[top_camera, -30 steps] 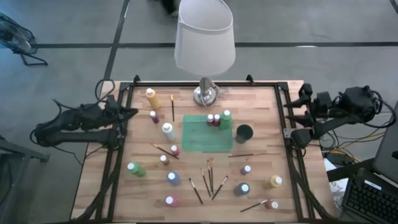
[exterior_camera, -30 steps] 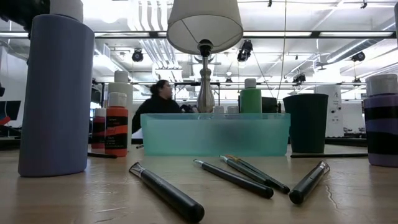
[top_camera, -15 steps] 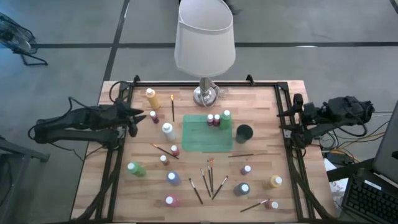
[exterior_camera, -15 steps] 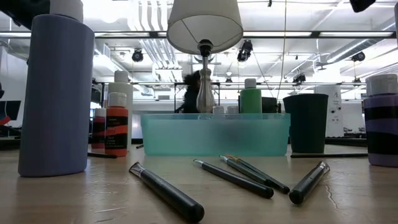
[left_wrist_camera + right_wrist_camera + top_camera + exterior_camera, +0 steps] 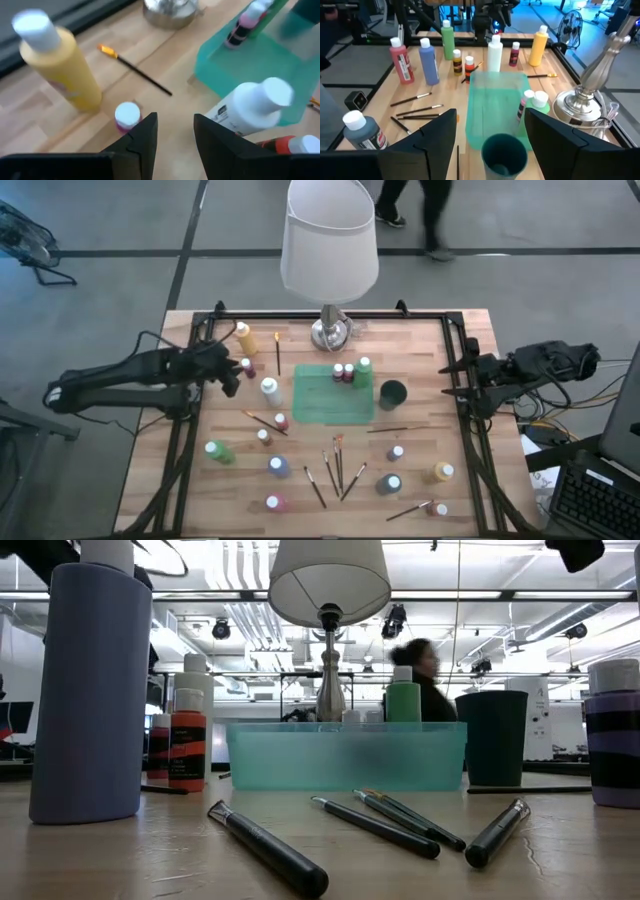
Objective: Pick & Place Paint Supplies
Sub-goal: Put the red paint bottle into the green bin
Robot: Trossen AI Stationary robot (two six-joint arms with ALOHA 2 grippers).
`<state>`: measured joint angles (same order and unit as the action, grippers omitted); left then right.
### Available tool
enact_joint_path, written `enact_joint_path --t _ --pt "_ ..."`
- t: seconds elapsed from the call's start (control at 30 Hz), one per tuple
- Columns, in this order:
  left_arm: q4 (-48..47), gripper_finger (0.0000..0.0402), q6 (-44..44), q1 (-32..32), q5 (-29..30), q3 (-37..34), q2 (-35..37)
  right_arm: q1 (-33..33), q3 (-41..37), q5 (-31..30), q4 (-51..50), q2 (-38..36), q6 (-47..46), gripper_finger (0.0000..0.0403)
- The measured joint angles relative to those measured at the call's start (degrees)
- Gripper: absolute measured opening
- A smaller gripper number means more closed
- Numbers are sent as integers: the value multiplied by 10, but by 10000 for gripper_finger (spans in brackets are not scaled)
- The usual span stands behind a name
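The left gripper (image 5: pixel 237 372) had swung in from the table's left edge and now hung, fingers apart and empty, over the small maroon white-capped bottle (image 5: pixel 127 115) in the upper left of the high view, beside the tall yellow bottle (image 5: pixel 243 337) and the white bottle (image 5: pixel 270 390). The right gripper (image 5: pixel 452 378), fingers apart too, had crept to the right rail. The translucent green tray (image 5: pixel 318 415) at centre held three bottles; brushes and bottles lay scattered below. A first pick looked imminent.
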<state>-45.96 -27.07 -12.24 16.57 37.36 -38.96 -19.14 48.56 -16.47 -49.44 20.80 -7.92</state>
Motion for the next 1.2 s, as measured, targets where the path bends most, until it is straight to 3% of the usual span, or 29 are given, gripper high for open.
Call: enact_joint_path --t 0.23,0.37,0.77,0.9,1.2 --pt "5 133 16 -101 -83 5 -62 0 -1 0 0 0 2 254" --pt "8 133 32 -138 -86 29 -88 0 -1 -1 0 0 37 267" --pt "-61 136 47 -158 -96 99 -174 0 -1 -1 3 0 50 302" --pt "-106 160 19 -158 -100 112 -218 0 -1 -1 3 0 50 315" --pt "-96 246 16 -158 -100 113 -239 0 -1 0 3 0 50 344"
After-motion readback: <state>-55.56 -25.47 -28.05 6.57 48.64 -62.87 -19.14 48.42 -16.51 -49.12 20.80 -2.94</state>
